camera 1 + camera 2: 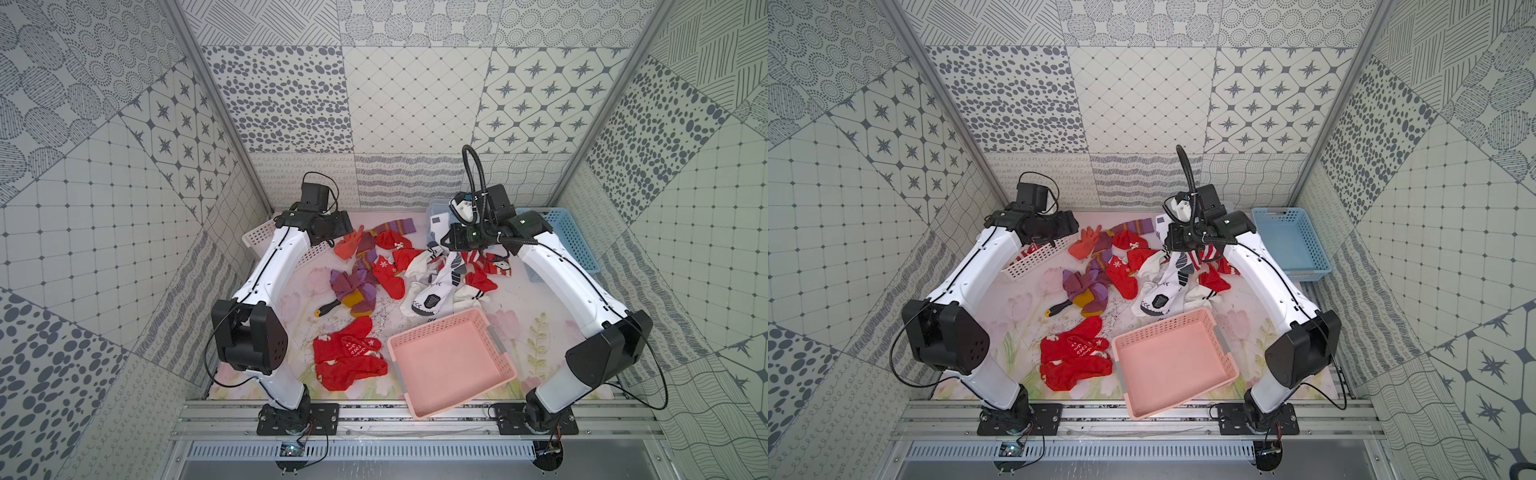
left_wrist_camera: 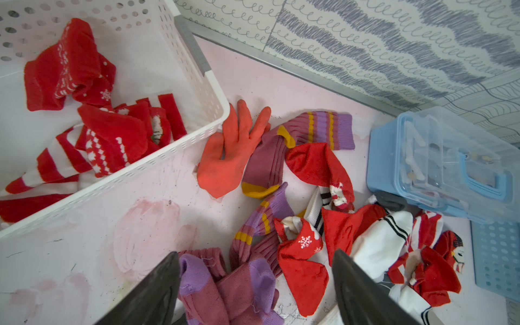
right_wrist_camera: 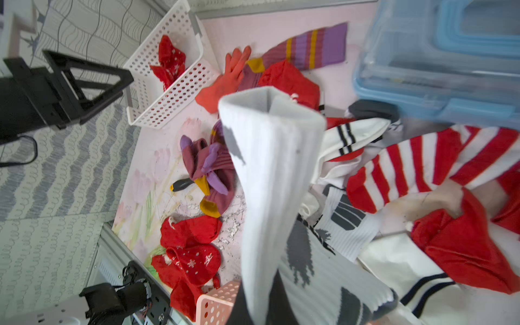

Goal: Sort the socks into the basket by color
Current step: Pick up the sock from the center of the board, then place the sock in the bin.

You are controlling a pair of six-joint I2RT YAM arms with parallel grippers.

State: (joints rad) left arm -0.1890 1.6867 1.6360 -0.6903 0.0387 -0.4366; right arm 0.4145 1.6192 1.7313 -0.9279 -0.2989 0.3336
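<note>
Your right gripper (image 3: 261,309) has its jaws clamped on a white sock (image 3: 270,180) lifted clear for sorting, while your left gripper (image 2: 253,287) hangs wide, empty, over the purple socks (image 2: 225,287).

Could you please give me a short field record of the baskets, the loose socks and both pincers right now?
white basket: holds red socks
pink basket: empty
blue basket: no socks visible
loose pile: red, white and purple socks, plus an orange glove
left pincer: open, empty, above the purple socks
right pincer: shut on a white sock
</note>
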